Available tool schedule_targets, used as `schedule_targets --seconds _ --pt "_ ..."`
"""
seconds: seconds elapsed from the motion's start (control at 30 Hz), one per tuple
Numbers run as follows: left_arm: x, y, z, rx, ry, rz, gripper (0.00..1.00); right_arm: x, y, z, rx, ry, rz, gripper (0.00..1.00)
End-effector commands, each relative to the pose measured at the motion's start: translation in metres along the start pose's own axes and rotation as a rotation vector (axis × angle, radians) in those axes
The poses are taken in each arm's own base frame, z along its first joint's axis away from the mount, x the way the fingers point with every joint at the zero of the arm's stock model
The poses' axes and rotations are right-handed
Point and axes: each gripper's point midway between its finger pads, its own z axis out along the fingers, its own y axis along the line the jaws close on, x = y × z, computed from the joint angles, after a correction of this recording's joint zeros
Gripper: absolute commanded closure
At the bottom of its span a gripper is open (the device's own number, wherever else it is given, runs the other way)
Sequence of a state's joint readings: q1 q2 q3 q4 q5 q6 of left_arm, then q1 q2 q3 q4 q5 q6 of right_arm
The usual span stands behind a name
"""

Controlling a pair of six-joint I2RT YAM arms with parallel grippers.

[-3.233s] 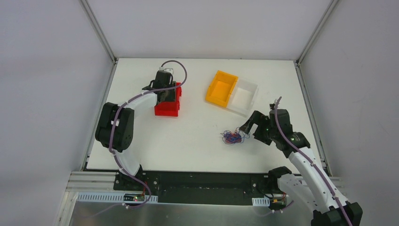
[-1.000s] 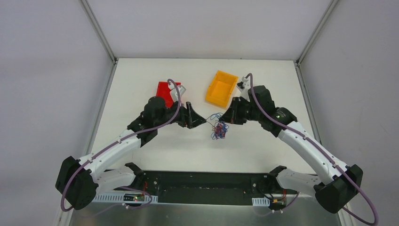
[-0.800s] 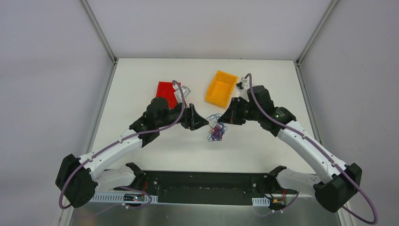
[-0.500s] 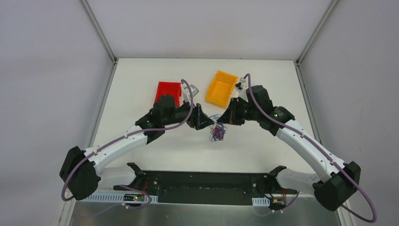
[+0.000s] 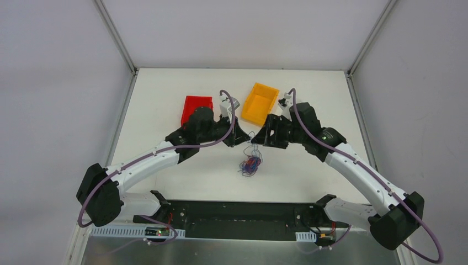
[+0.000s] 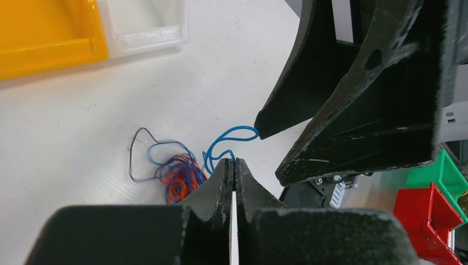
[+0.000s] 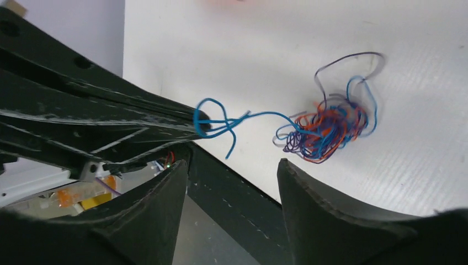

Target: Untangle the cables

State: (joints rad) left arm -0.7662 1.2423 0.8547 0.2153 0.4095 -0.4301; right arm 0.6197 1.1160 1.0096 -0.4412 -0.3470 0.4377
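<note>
Left pincer (image 6: 232,162) is pressed together on one blue strand (image 7: 259,115) of the cables (image 5: 251,164), which lie bunched mid-worktop toward the near edge, right pincer (image 7: 230,163) spread alongside; risk: with nothing pinning the bunch, a pull may drag or tighten it.

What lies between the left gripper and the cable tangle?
A blue strand, pinched by the left gripper, runs to the tangle; the right wrist view shows it best.
</note>
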Motion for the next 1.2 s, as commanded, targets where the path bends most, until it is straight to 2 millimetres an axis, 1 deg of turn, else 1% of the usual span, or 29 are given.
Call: schedule_targets --seconds 0.0,0.1,0.23,0.33,0.4,0.43,0.53,0.67,0.77,0.83,0.93,1.03,1.1,1.17 --pt "-0.030 -0.023 -0.009 0.049 -0.064 0.045 1.00 0.004 -0.014 -0.002 0.036 -0.049 0.001 0.35" --pt "-0.027 -0.030 -0.009 0.089 -0.036 0.037 1.00 0.016 -0.028 0.003 0.054 -0.033 0.014 0.34" --pt "-0.032 -0.036 -0.013 0.103 -0.046 0.030 1.00 0.028 -0.040 0.009 0.050 -0.027 0.005 0.33" --pt "-0.040 -0.039 -0.019 0.092 -0.061 0.043 1.00 0.034 -0.047 0.014 0.027 -0.044 -0.019 0.27" --pt "-0.046 -0.043 -0.023 0.093 -0.066 0.051 1.00 0.036 -0.053 0.018 0.025 -0.066 -0.031 0.21" --pt "-0.051 -0.046 -0.025 0.097 -0.073 0.054 1.00 0.035 -0.055 0.019 0.025 -0.078 -0.039 0.20" --pt "-0.059 -0.054 -0.029 0.111 -0.079 0.060 1.00 0.033 -0.058 0.026 0.019 -0.107 -0.066 0.19" --pt "-0.068 -0.062 -0.033 0.126 -0.091 0.058 1.00 0.026 -0.053 0.038 0.018 -0.176 -0.150 0.18" --pt "-0.076 -0.069 -0.036 0.144 -0.103 0.061 1.00 0.017 -0.052 0.048 0.029 -0.246 -0.208 0.18" --pt "-0.082 -0.074 -0.038 0.153 -0.113 0.060 1.00 0.012 -0.046 0.057 0.010 -0.271 -0.238 0.19" --pt "-0.093 -0.080 -0.042 0.161 -0.136 0.068 1.00 0.017 -0.035 0.073 -0.039 -0.255 -0.289 0.22" --pt "-0.105 -0.086 -0.048 0.160 -0.163 0.080 1.00 0.032 -0.029 0.085 -0.081 -0.216 -0.318 0.27" --pt "-0.111 -0.090 -0.051 0.163 -0.174 0.088 1.00 0.038 -0.027 0.088 -0.110 -0.218 -0.321 0.30" --pt "-0.117 -0.094 -0.054 0.170 -0.183 0.094 1.00 0.042 -0.024 0.086 -0.130 -0.224 -0.327 0.34"
